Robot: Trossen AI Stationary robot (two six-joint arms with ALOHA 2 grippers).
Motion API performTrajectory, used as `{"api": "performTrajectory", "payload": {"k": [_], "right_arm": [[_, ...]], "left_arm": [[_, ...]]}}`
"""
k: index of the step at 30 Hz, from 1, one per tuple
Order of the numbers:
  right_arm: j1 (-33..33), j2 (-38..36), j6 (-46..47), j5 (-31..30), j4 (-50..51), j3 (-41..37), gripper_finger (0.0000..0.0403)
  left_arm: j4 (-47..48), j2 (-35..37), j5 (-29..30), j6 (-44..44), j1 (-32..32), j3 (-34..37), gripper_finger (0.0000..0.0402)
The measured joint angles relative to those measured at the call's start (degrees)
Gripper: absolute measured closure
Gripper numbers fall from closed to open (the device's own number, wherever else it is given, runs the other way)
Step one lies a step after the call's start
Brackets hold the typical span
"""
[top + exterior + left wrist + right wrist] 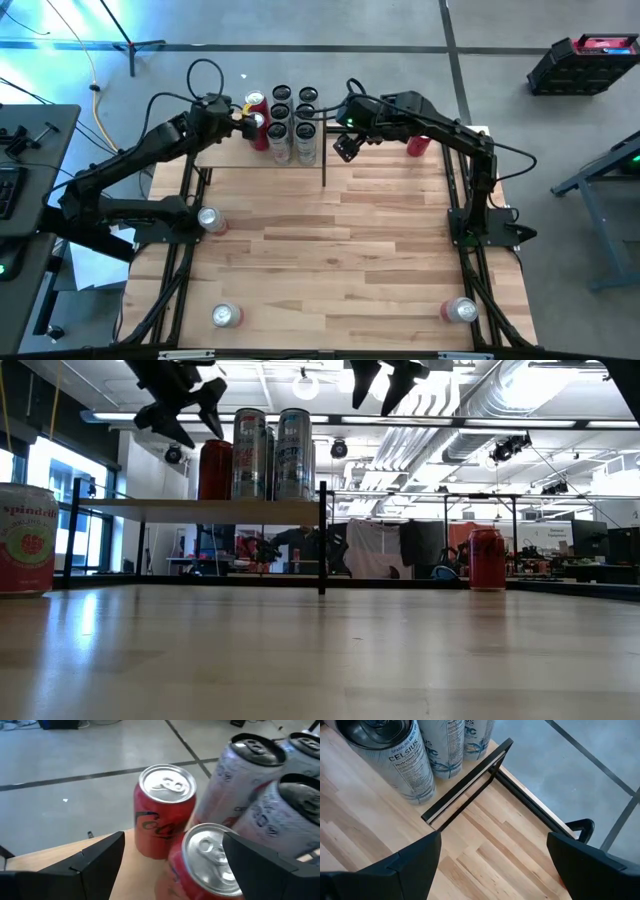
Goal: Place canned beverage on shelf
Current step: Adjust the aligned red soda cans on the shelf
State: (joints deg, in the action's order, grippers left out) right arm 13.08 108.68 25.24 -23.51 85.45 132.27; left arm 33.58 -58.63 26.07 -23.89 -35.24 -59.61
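The shelf point(225, 155) stands at the table's far edge, left of the middle. On its board stand two red cans point(165, 805) point(207, 860) and several tall silver cans point(292, 115). My left gripper point(173, 840) hovers open just above and to the left of the red cans point(195, 420), its fingers standing either side of the nearer one without touching it. My right gripper point(492, 870) hangs open above the table beside the shelf's right posts point(347, 148), with nothing between its fingers.
Another red can point(418, 145) stands on the table at the far right. Three more cans stand on the tabletop: at the left point(208, 218), near left point(224, 316) and near right point(460, 310). The middle of the tabletop point(330, 250) is bare wood.
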Motion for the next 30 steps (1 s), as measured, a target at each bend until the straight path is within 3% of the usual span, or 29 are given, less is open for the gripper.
{"api": "performTrajectory", "payload": {"k": [14, 26, 30], "right_arm": [[-1.7, 0.0, 1.3, 0.1, 0.0, 0.0, 0.0054], [-1.9, 0.0, 1.9, 0.1, 0.0, 0.0, 0.0054], [-1.9, 0.0, 1.9, 0.1, 0.0, 0.0, 0.0054]], "left_arm": [[2.2, 0.0, -1.2, 1.1, -5.3, 0.0, 0.0076], [3.5, 0.2, -1.6, 2.6, -5.7, -2.9, 0.0076], [3.4, -0.1, -4.2, 2.5, -5.7, -3.0, 0.0076]]}}
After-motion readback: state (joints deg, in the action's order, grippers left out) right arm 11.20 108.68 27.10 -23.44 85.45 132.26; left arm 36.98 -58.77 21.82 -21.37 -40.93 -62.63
